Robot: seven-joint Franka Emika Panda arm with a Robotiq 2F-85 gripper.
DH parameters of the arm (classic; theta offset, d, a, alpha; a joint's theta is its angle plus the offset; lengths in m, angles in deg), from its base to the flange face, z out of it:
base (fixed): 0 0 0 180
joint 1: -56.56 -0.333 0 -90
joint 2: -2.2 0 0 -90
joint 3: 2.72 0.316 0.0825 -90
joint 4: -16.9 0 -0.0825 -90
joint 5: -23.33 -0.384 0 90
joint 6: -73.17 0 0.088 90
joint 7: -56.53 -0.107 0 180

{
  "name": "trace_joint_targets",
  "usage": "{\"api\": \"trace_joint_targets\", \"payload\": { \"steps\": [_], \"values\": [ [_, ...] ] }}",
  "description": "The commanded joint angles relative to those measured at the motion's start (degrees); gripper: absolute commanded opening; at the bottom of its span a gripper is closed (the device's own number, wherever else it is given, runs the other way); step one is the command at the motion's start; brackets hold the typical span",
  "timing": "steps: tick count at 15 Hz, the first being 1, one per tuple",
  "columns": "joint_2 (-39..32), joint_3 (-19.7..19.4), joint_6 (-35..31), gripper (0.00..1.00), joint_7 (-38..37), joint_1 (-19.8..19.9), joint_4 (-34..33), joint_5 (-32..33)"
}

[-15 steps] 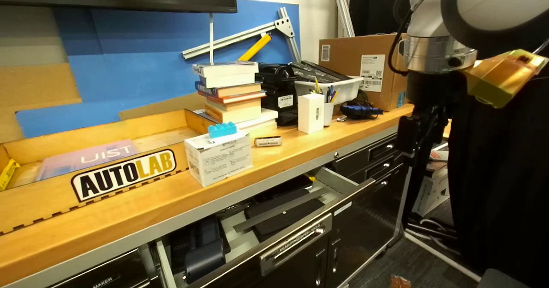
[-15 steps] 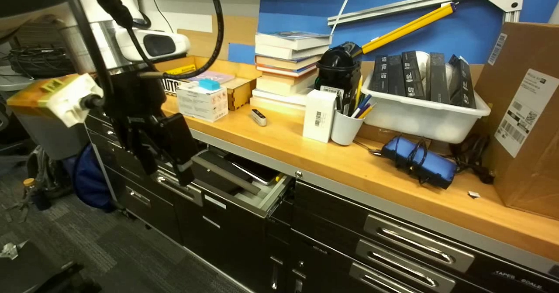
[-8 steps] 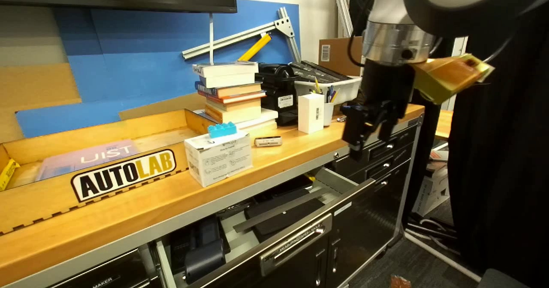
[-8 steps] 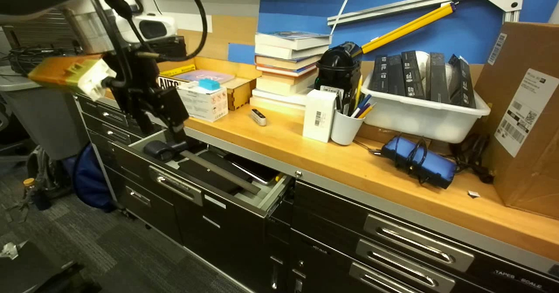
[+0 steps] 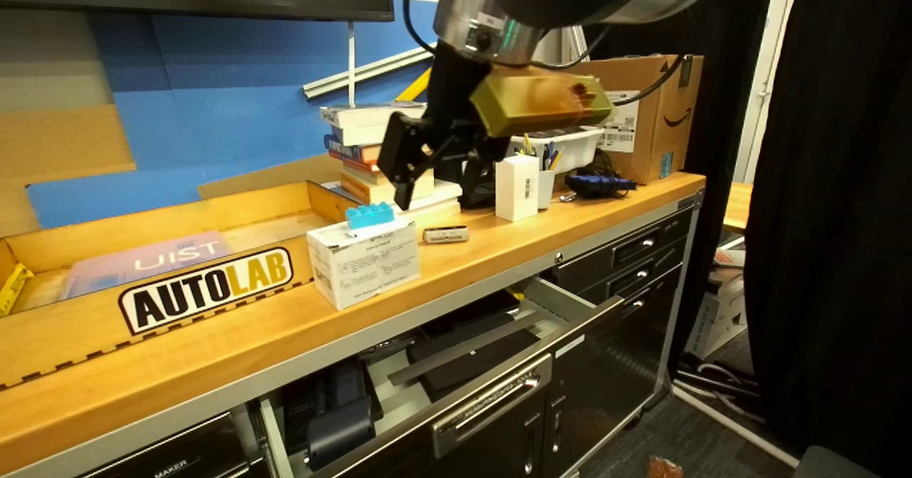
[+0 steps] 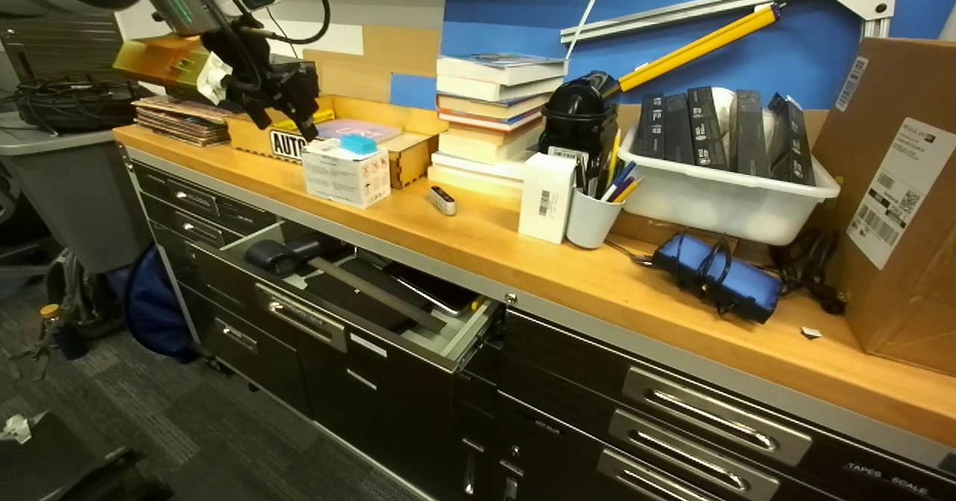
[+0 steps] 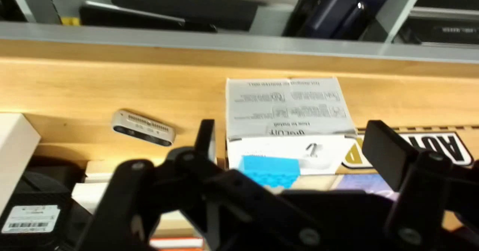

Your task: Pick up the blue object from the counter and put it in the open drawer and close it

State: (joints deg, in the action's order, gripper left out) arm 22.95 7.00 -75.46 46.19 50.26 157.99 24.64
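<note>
Wide-spread tool (image 7: 290, 137) near the box (image 5: 365, 264), block (image 5: 370, 215) on top

The blue block sits on the white box, studs upward. The box stands upright on the table (image 5: 491, 239), near its front edge.

The tool hangs near the box, higher than its top, fingers well apart; in the wrist view the block shows between them, clear of both.

Lower than the box, the drawer (image 6: 411, 366) is pulled out from under the table. Inside show a dark-blue item (image 5: 340, 428), a long strip (image 6: 377, 294) and flat black pieces (image 5: 484, 365).

Just behind the box is the end of a wooden tray (image 5: 78, 328), its front wall carrying the AUTOLAB sticker (image 5: 206, 289) and a purple sheet (image 5: 146, 263) lying within; whether tray and box touch, I cannot tell.

On the box's side away from the sticker, a small grey device (image 5: 445, 234) lies near it, and stacked books (image 6: 489, 113) rise behind. Farther from the box along that side, a white carton (image 6: 534, 217) stands upright just beside a cup (image 6: 594, 221) of pens (image 6: 629, 190). Beyond these, well apart from the box, are a bin (image 6: 724, 202) of black packs (image 6: 706, 131), a cable-wrapped unit (image 6: 747, 284) and a large cardboard case (image 6: 904, 299).
</note>
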Motion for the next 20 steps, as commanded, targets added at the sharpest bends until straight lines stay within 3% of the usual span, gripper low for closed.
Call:
{"api": "trace_joint_targets", "payload": {
  "steps": [1, 4, 9, 14, 20],
  "values": [
    [-9.4, 3.5, -11.0, 1.0, -7.5, 2.4, -6.7, 2.4],
    [-15.6, 6.0, -16.4, 1.0, -14.1, 4.6, -10.5, 8.7],
    [-22.1, 7.1, -18.0, 1.0, -31.8, 7.9, -16.6, 32.7],
    [-26.7, 5.4, -14.9, 1.0, -48.6, 6.2, -23.2, 55.1],
    [-32.1, 5.4, -9.0, 1.0, -53.0, 4.7, -25.3, 59.8]
  ]
}}
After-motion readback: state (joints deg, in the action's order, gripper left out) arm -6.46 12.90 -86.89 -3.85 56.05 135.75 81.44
